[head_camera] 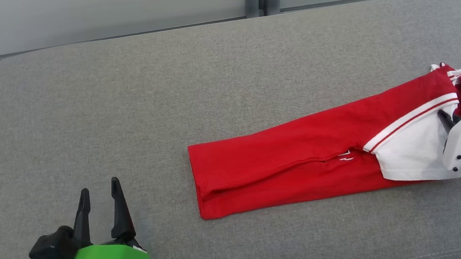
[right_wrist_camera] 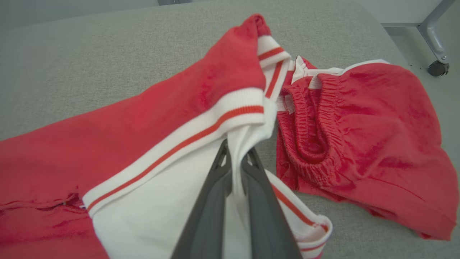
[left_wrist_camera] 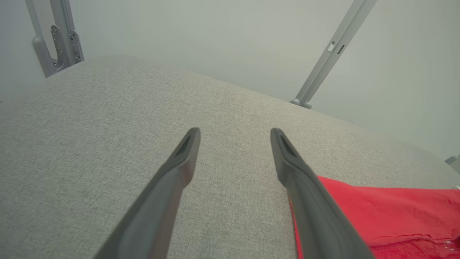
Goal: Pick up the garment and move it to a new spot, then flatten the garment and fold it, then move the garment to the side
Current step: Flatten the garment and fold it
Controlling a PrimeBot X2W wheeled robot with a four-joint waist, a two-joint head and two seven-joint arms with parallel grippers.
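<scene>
One red-and-white garment [head_camera: 300, 161], folded lengthwise, and another beside it

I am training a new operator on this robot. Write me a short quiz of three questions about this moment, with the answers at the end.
1. True or false: the left pincer is open and holds nothing.
2. Choose one: the right pincer is shut on which part of the garments? A. the plain red leg end. B. the white cloth beside the red stripe. C. the gathered red waistband.
3. Fill in the missing word: the garments lie on a ____ padded surface.

Key: 1 true; 2 B; 3 grey.
</scene>
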